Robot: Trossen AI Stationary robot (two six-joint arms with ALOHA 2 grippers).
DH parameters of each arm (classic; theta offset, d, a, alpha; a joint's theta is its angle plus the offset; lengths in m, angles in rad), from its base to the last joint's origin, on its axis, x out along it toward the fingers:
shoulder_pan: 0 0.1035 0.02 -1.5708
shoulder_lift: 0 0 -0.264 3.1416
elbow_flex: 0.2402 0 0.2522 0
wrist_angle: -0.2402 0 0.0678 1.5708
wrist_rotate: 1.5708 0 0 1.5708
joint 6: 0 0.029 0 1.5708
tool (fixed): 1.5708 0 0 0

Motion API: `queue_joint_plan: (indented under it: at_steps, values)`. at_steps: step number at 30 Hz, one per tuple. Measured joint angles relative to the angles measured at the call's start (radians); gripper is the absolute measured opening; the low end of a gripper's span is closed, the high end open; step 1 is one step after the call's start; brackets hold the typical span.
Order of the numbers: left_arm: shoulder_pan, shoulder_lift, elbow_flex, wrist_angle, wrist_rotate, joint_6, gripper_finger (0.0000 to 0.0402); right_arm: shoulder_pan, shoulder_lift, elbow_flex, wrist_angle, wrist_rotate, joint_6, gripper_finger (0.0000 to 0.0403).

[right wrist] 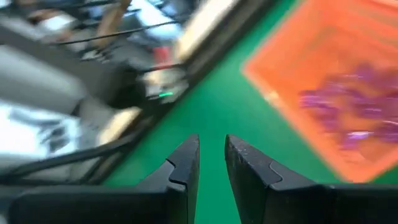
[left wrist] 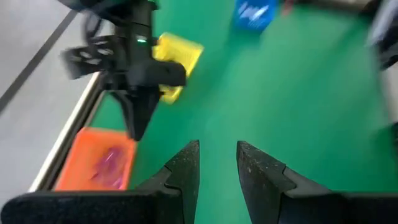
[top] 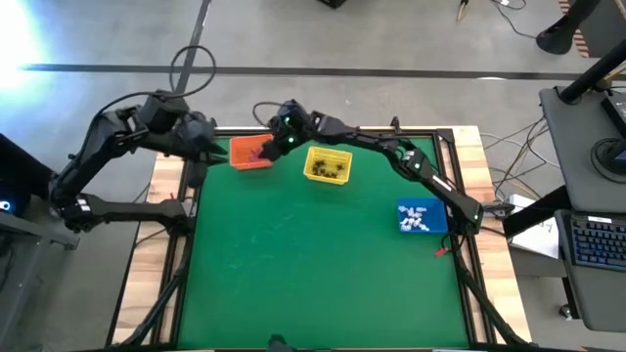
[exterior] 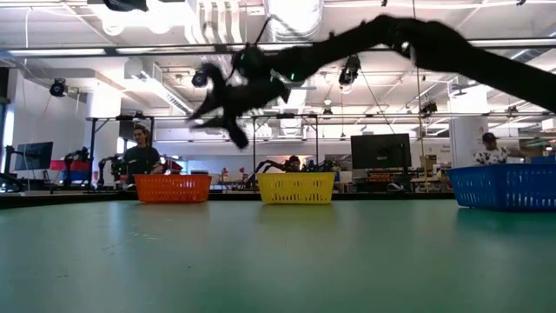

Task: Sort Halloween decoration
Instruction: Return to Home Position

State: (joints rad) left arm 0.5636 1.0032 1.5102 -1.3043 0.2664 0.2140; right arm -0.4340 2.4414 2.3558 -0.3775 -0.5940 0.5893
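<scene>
Front half of the green mat is bare, nothing loose on it afaict. Going back from there, first thing is the blue basket near the right edge, w/ the white trinkets piled inside. Further back, roughly mid-table, is the yellow basket, holding the black trinkets. Just left of it, close to the far-left corner, sits the orange basket w/ the purplish trinkets in it. So every bit of decoration I can spot is in a basket, sorted by colour.

The right arm reaches diagonally from the right side across the back of the table. The right gripper hangs in the air over the orange basket's side nearest the yellow one. In the low view it's well above both rims. Its wrist cam looks past the fingers at the purple stuff, and the fingertips have a narrow gap w/ nothing between them, so it's slightly open and empty. It's pretty smeared in the low view tho, so I'm prob only roughly right on its exact spot.

The left gripper is tucked at the far-left corner, by the table's frame just beside the orange basket. Its fingers are a little apart too, holding nothing.

Beyond the table it's a lab room. A person sits behind the orange basket and another person is way off right.
</scene>
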Motion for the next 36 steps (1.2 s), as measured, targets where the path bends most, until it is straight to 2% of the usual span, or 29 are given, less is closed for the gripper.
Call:
queue_joint_plan:
  at_steps: [4, 8, 11, 16, 20, 22, 24, 26, 30, 32, 34, 36]
  values:
    - [-0.004, -0.09, -0.082, 0.129, 0.121, -0.044, 0.0088, 0.03, -0.106, 0.001, -0.132, -0.042, -0.056, 0.0068]
    - [-0.012, -0.218, -0.229, 0.221, 0.144, -0.1, 0.0088, 0.095, -0.221, 0.0, -0.376, -0.022, -0.2, 0.0072]
    - [-0.013, -0.33, -0.348, 0.29, 0.144, -0.137, 0.0088, 0.156, -0.318, 0.0, -0.501, 0.05, -0.27, 0.0073]
    - [-0.013, -0.51, -0.531, 0.479, 0.145, -0.24, 0.0088, 0.273, -0.449, 0.0, -0.579, 0.223, -0.313, 0.0068]
    - [-0.013, -0.644, -0.636, 0.615, 0.178, -0.316, 0.0088, 0.348, -0.548, -0.001, -0.627, 0.25, -0.388, 0.007]
    - [-0.013, -0.706, -0.677, 0.685, 0.182, -0.344, 0.0088, 0.376, -0.596, -0.001, -0.677, 0.252, -0.354, 0.0071]
    - [-0.013, -0.763, -0.713, 0.74, 0.189, -0.357, 0.0088, 0.41, -0.635, -0.001, -0.709, 0.273, -0.217, 0.0069]
    - [-0.013, -0.819, -0.745, 0.769, 0.193, -0.358, 0.0088, 0.459, -0.666, -0.001, -0.709, 0.36, -0.157, 0.0068]
    - [-0.013, -0.923, -0.809, 0.763, 0.195, -0.359, 0.0088, 0.586, -0.723, -0.002, -0.705, 0.622, -0.187, 0.0071]
    - [-0.013, -0.971, -0.846, 0.763, 0.195, -0.356, 0.0088, 0.647, -0.753, -0.002, -0.673, 0.714, -0.194, 0.0073]
    - [-0.013, -1.002, -0.881, 0.762, 0.197, -0.355, 0.0088, 0.707, -0.778, -0.002, -0.63, 0.761, -0.217, 0.0075]
    - [-0.013, -1.0, -0.892, 0.761, 0.201, -0.361, 0.0088, 0.761, -0.792, -0.002, -0.574, 0.763, -0.259, 0.0075]
